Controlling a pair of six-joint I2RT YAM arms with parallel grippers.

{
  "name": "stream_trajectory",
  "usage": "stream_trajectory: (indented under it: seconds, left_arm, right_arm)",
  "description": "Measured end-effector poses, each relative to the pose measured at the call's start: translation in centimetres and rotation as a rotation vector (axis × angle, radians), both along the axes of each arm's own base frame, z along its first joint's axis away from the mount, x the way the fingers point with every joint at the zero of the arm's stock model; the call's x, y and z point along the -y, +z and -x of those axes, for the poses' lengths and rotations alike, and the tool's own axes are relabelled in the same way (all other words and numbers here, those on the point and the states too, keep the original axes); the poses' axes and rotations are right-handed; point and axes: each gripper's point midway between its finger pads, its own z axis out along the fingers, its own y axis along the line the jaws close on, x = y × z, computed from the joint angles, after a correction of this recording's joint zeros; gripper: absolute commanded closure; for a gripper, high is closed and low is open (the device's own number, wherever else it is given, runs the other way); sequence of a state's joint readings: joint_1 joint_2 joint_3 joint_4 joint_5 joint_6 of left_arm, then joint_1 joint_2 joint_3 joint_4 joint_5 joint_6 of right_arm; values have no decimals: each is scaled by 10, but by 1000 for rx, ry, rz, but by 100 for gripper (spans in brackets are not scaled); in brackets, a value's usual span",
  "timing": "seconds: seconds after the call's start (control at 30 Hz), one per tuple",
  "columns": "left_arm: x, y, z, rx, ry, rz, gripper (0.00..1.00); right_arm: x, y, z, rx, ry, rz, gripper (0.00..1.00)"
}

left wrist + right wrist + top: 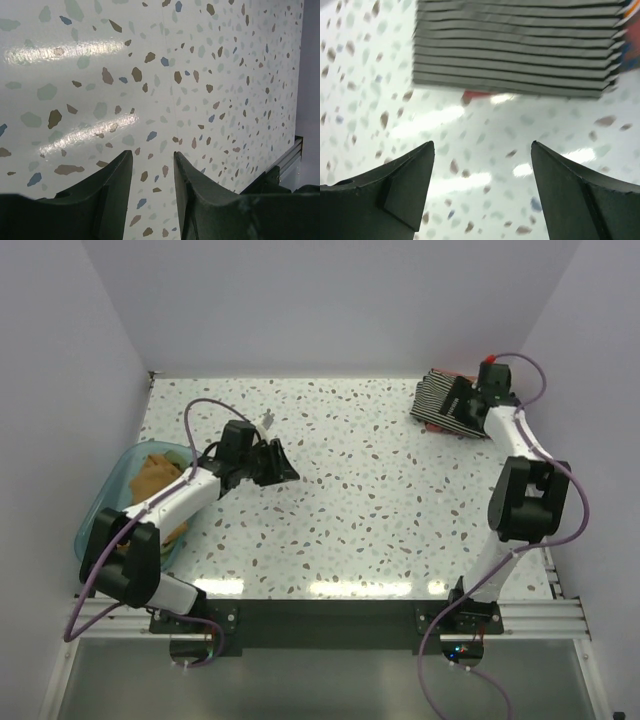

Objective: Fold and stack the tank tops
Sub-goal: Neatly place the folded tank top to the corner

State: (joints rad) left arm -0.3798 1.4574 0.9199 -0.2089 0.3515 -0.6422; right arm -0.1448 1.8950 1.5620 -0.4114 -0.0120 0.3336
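Note:
A folded black-and-white striped tank top (440, 400) lies at the table's far right, on a rust-red one whose edge (434, 427) peeks out below it. In the right wrist view the striped top (515, 45) fills the top, a red sliver (477, 94) under it. My right gripper (462, 412) hovers over that stack, open and empty, its jaws wide apart (482, 150). Mustard-orange tank tops (155, 480) lie in the teal bin (108, 495) at left. My left gripper (283, 470) is open and empty over bare table (153, 156).
The speckled terrazzo table (370, 500) is boxed in by white walls at the back and sides. A metal rail (330, 615) runs along the near edge, and it shows at the right of the left wrist view (290, 155).

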Motion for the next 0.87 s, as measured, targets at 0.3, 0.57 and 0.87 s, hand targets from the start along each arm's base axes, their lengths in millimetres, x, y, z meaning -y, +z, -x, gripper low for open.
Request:
stream_trajectory:
  seconds: [0.3,0.57,0.87]
  left_arm:
    - [-6,11,4,47,18,-1,56]
    - [-24,-9,26,36,53,-49,56]
    - [-37,-18,30,46,99,-90,56]
  right_arm:
    - [-172,23,111,79,319,6,15]
    - [-241,43,221,192,525,-59,1]
    - [-229,24,257,143,530,-48,1]
